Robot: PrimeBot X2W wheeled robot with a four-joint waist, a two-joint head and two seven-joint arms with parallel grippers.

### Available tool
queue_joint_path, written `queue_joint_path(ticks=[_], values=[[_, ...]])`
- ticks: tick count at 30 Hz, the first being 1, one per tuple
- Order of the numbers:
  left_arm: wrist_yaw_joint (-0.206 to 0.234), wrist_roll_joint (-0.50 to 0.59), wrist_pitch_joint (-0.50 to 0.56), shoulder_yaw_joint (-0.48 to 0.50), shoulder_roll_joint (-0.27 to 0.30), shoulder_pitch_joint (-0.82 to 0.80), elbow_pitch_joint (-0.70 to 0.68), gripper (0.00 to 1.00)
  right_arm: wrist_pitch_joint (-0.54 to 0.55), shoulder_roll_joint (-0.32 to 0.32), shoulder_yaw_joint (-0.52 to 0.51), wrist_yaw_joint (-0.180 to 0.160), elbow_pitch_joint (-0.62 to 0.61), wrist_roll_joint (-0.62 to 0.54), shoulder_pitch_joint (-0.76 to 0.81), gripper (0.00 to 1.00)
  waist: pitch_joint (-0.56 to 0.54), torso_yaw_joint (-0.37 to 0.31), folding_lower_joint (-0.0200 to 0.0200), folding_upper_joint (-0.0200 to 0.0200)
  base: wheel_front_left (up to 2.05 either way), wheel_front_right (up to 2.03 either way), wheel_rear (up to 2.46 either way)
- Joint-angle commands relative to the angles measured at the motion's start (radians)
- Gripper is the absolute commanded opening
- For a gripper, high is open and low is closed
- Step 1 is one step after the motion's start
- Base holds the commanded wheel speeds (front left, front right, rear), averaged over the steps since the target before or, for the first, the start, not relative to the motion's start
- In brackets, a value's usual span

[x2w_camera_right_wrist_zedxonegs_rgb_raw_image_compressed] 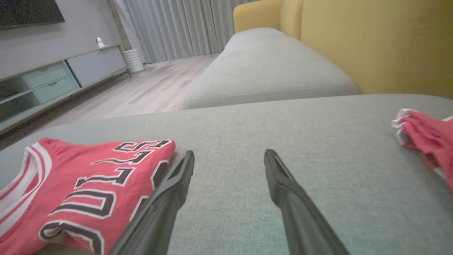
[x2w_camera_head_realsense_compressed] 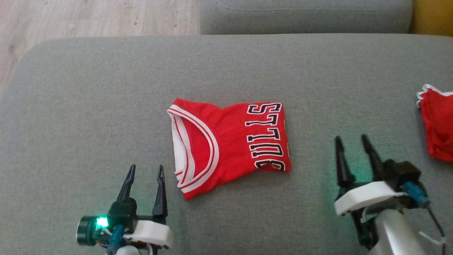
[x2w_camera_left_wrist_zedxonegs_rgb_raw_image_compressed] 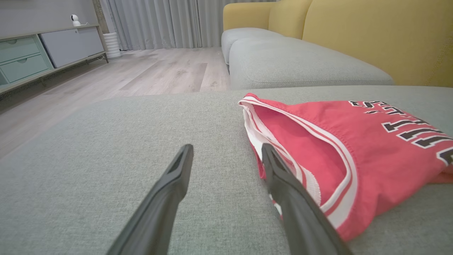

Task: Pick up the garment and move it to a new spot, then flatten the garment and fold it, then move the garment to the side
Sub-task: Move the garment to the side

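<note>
Garment (x2w_camera_head_realsense_compressed: 230, 141), a red jersey, lies folded into a compact rectangle at the frame's centre on the grey cushion (x2w_camera_head_realsense_compressed: 88, 106). Left gripper (x2w_camera_head_realsense_compressed: 147, 167), lower left, and right gripper (x2w_camera_head_realsense_compressed: 351, 138), lower right, flank it, jaws apart and empty. Flattening and folding look done; 1 step remains: moving it aside.

The folded garment (x2w_camera_head_realsense_compressed: 230, 141) lies at the centre of the head view on the cushion (x2w_camera_head_realsense_compressed: 88, 106). The left gripper (x2w_camera_head_realsense_compressed: 146, 167) sits at lower left, just beside the garment's near corner. The right gripper (x2w_camera_head_realsense_compressed: 350, 137) is at lower right, apart from it. A second garment (x2w_camera_head_realsense_compressed: 439, 127) lies at the right edge. The far cushion (x2w_camera_head_realsense_compressed: 304, 16) spans the top, with the floor (x2w_camera_head_realsense_compressed: 88, 17) at upper left.
</note>
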Motion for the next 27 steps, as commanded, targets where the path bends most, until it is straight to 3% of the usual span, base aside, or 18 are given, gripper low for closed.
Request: queue_joint_path(ticks=[1, 8, 16, 17, 18, 19, 24, 27], values=[[0.003, 0.000, -0.006, 0.028, 0.002, -0.021, -0.032, 1.00, -0.011, 0.002, 0.055, -0.001, -0.007, 0.016, -0.022, 1.00, 0.009, 0.008, 0.0001, 0.0000, 0.00, 0.00, 0.00], [-0.001, -0.017, -0.006, -0.016, 0.002, -0.039, -0.033, 1.00, -0.011, 0.002, 0.236, -0.001, 0.148, 0.114, -0.164, 1.00, 0.059, 0.067, 0.0001, 0.0000, 0.00, 0.00, 0.00], [0.000, -0.025, -0.006, -0.047, 0.002, -0.047, -0.030, 1.00, 0.053, 0.002, 0.269, -0.001, 0.391, 0.100, -0.278, 1.00, 0.087, 0.121, 0.0001, 0.0000, 0.00, 0.00, 0.00], [0.001, -0.026, -0.006, -0.048, 0.002, -0.048, -0.030, 1.00, 0.060, 0.002, 0.275, -0.001, 0.411, 0.100, -0.284, 0.68, 0.087, 0.123, 0.0001, 0.0000, 0.00, 0.00, 0.00], [0.002, -0.026, -0.006, -0.049, 0.002, -0.047, -0.031, 1.00, 0.061, 0.002, 0.279, -0.001, 0.425, 0.106, -0.288, 0.24, 0.087, 0.123, 0.0001, 0.0000, 0.00, 0.00, 0.00], [0.004, -0.026, -0.006, -0.047, 0.002, -0.046, -0.032, 1.00, 0.057, 0.002, 0.287, -0.001, 0.432, 0.113, -0.291, 0.00, 0.087, 0.119, 0.0001, 0.0000, 0.00, 0.00, 0.00], [-0.001, -0.014, -0.006, -0.030, 0.002, -0.041, -0.032, 1.00, 0.018, 0.002, 0.311, -0.001, 0.435, 0.140, -0.298, 0.00, 0.078, 0.068, 0.0001, 0.0000, 0.00, 0.00, 0.00], [-0.010, 0.002, -0.006, -0.012, 0.002, -0.035, -0.033, 1.00, -0.001, 0.002, 0.328, -0.001, 0.420, 0.171, -0.293, 0.00, 0.069, -0.015, 0.0001, 0.0000, 0.00, 0.00, 0.00]])
